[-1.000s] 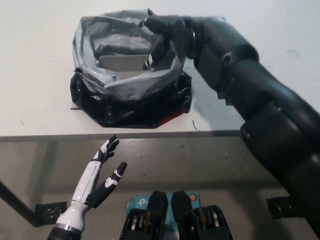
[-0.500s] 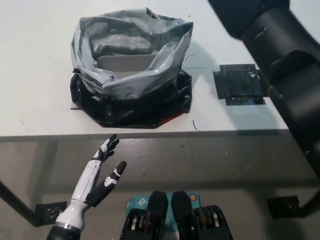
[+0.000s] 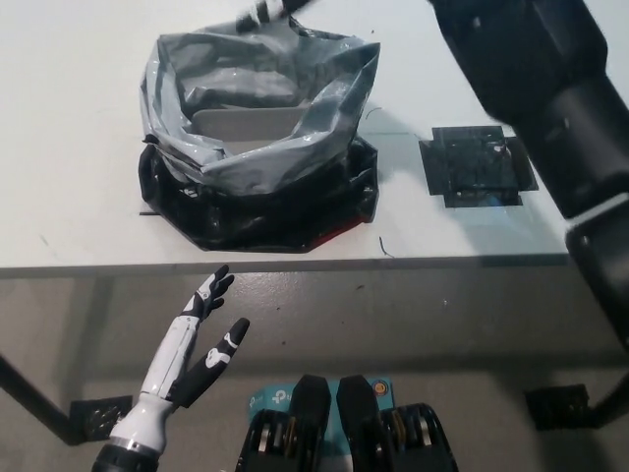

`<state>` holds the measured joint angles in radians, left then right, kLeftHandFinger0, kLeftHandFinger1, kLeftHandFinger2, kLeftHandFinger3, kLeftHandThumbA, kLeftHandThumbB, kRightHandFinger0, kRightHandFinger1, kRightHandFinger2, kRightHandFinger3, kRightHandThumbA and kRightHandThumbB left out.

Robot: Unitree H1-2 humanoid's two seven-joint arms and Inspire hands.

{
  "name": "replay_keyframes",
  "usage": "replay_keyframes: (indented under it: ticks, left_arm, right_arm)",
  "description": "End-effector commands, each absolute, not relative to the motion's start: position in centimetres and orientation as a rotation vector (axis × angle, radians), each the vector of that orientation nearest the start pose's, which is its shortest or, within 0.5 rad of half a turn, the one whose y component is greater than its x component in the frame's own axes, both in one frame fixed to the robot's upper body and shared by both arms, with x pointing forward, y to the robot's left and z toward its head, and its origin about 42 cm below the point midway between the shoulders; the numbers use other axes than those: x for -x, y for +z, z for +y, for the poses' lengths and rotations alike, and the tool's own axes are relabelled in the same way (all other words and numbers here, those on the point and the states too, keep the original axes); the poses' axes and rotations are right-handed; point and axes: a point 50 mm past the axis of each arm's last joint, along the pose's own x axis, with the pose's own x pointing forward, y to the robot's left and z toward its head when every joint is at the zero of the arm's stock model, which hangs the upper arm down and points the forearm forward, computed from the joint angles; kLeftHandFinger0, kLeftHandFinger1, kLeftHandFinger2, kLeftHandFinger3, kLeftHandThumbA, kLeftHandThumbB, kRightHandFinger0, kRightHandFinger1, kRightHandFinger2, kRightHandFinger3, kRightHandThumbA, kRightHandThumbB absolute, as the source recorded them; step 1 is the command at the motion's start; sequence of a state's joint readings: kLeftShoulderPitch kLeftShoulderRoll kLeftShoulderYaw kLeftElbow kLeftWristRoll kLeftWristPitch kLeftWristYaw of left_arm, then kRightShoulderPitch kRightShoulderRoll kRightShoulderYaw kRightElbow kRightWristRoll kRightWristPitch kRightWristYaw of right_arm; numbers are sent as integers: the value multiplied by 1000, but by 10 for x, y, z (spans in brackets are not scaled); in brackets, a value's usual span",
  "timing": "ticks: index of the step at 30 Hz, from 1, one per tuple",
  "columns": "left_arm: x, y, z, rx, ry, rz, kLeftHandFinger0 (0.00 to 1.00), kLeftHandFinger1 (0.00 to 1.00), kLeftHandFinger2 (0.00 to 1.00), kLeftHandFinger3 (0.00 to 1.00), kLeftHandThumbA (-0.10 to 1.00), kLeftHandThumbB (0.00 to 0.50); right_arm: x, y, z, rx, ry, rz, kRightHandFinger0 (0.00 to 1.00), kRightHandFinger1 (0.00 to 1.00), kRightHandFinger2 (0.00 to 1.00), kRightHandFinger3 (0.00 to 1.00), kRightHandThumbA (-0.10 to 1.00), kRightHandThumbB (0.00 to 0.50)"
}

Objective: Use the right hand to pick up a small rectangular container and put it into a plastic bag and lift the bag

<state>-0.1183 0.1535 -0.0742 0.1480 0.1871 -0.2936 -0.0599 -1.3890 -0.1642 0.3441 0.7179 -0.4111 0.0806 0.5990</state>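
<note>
A grey and black plastic bag (image 3: 257, 167) sits open on the white table (image 3: 69, 138). Inside its mouth lies a pale, flat rectangular container (image 3: 246, 122). My black right arm (image 3: 550, 108) reaches in from the right and up to the top edge. Only a blurred bit of my right hand (image 3: 267, 10) shows there, above the bag's far rim and clear of it. Whether it is open or shut is hidden. My white left hand (image 3: 192, 349) rests below the table's front edge at the lower left, fingers spread, holding nothing.
A dark square patch (image 3: 477, 165) lies flat on the table to the right of the bag. The table's front edge (image 3: 295, 264) runs across the middle of the picture, with grey floor below it.
My right hand has come out of the bag's mouth and risen toward the top edge, uncovering the dark square patch. The bag, the container and my left hand have stayed in place.
</note>
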Motion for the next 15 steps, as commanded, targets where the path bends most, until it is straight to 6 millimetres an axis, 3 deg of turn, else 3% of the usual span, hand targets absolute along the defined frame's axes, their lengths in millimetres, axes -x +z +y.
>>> replay_keyframes:
  ticks: [1,3,10,15]
  left_arm:
    - [-319,115,236,-359,-188,-281,1000,1000,1000,1000,843,239]
    - [-315,112,236,-354,-190,-277,1000,1000,1000,1000,830,226]
    - [-306,107,233,-327,-175,-259,1000,1000,1000,1000,804,234]
    - [-310,109,232,-333,-177,-268,1000,1000,1000,1000,816,245]
  right_arm:
    - [-510,506,-96,1337,683,-363,1000,1000,1000,1000,1000,487]
    - [-513,497,-108,1337,611,-360,1000,1000,1000,1000,1000,455]
    - [-535,477,-122,1242,426,-307,1000,1000,1000,1000,1000,500]
    - [-546,492,-115,1198,334,-309,1000,1000,1000,1000,1000,490]
